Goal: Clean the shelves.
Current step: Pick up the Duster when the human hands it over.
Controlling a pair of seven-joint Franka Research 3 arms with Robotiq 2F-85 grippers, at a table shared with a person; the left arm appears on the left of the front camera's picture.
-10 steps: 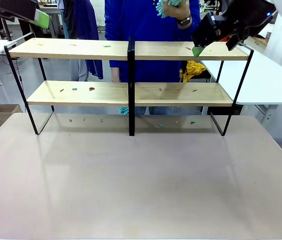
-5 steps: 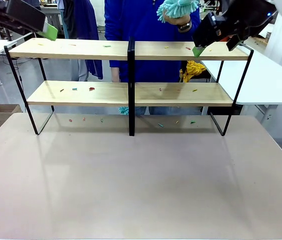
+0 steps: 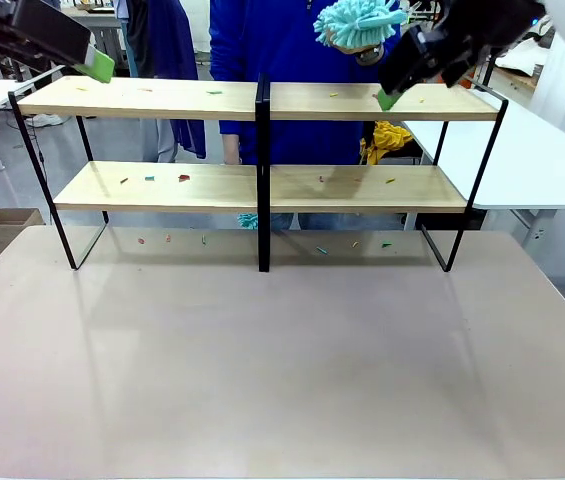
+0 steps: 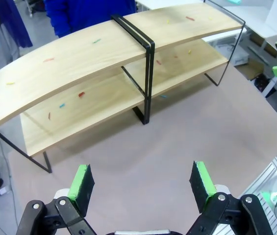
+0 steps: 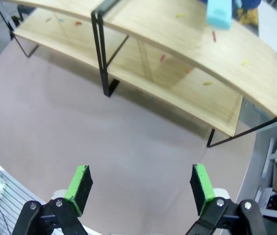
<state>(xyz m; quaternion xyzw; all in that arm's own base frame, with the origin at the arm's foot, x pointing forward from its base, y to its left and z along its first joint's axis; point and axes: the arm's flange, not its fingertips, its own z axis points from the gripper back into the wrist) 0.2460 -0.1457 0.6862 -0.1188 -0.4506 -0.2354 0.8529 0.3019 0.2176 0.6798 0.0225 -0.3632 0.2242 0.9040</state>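
Hovering near the shelves, left fingers and right fingers gape wide.

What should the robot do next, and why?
Probably reach the right arm's open jaws to the fluffy teal duster that the person's hand holds up beside them: coloured scraps lie on the shelves, and both pairs of jaws are empty.

Bright, even overhead light. The shelves cast soft, diffuse shadows on the bench, which carries a faint sheen. The front view is sharp. Both wrist views show wide-angle distortion, so the shelves' straight boards bow into arcs.
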